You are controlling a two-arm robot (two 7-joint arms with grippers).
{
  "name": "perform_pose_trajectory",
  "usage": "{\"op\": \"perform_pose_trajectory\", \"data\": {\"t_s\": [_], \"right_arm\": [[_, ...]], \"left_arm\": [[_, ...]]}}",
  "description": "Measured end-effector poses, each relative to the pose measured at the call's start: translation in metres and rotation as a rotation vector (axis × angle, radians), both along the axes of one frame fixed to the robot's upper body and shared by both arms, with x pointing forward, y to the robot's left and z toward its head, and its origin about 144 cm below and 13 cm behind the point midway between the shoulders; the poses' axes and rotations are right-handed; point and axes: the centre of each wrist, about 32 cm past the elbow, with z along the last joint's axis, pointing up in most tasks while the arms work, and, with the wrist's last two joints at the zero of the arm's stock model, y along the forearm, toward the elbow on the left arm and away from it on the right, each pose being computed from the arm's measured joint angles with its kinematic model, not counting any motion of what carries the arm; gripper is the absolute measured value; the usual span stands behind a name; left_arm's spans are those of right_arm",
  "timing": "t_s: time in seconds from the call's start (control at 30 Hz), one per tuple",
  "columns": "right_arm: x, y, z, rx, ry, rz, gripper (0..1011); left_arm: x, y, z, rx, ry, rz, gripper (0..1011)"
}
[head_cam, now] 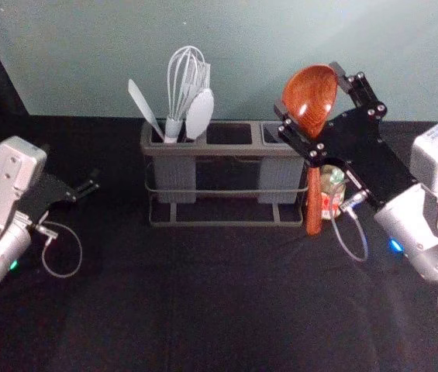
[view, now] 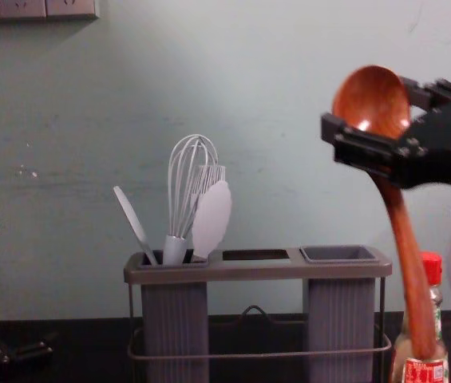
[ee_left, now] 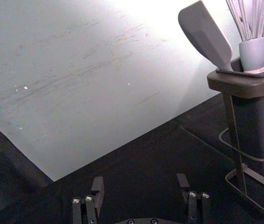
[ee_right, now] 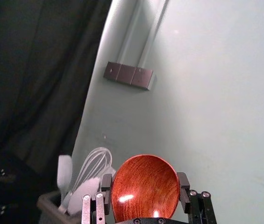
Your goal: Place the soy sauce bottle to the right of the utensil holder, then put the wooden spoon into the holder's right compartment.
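My right gripper [head_cam: 308, 108] is shut on the wooden spoon [head_cam: 312, 97], gripping it at the bowl, above and to the right of the utensil holder [head_cam: 229, 159]. In the right wrist view the spoon's bowl [ee_right: 146, 186] sits between the fingertips of the right gripper [ee_right: 145, 189]. The spoon's handle hangs down in front of the soy sauce bottle [view: 433, 319], which stands right of the holder with its red cap up. The holder's right compartment [view: 341, 319] holds nothing visible. My left gripper [head_cam: 91, 184] idles at the left; in the left wrist view the left gripper [ee_left: 141, 186] is open.
A whisk [view: 193, 183], a white spoon-like utensil [view: 211, 217] and a spatula [view: 135, 223] stand in the holder's left compartment. Behind the black-covered table [head_cam: 226, 310] rises a pale wall, with a socket strip [ee_right: 129, 75] on it.
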Motion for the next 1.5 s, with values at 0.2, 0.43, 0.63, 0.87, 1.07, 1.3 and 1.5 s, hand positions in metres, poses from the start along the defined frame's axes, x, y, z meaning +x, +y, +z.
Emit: {"op": "perform_pose_trajectory", "data": {"t_s": [0.2, 0.43, 0.63, 0.87, 1.07, 1.3, 1.5], "right_arm": [[0.027, 0.006, 0.008, 0.007, -0.07, 0.017, 846], [0.052, 0.013, 0.018, 0.017, -0.145, 0.002, 846], [0.073, 0.019, 0.025, 0.029, -0.18, -0.004, 846], [0.088, 0.022, 0.027, 0.037, -0.19, -0.01, 846], [0.102, 0.022, 0.022, 0.054, -0.204, -0.011, 846], [0.117, 0.023, 0.009, 0.059, -0.246, -0.001, 846], [0.124, 0.023, -0.01, 0.052, -0.322, 0.01, 846]], "left_arm": [[0.0, 0.0, 0.0, 0.0, 0.0, 0.0, 1011], [0.0, 0.0, 0.0, 0.0, 0.0, 0.0, 1011], [0.0, 0.0, 0.0, 0.0, 0.0, 0.0, 1011], [0.0, 0.0, 0.0, 0.0, 0.0, 0.0, 1011], [0.0, 0.0, 0.0, 0.0, 0.0, 0.0, 1011], [0.0, 0.0, 0.0, 0.0, 0.0, 0.0, 1011], [0.0, 0.0, 0.0, 0.0, 0.0, 0.0, 1011]]}}
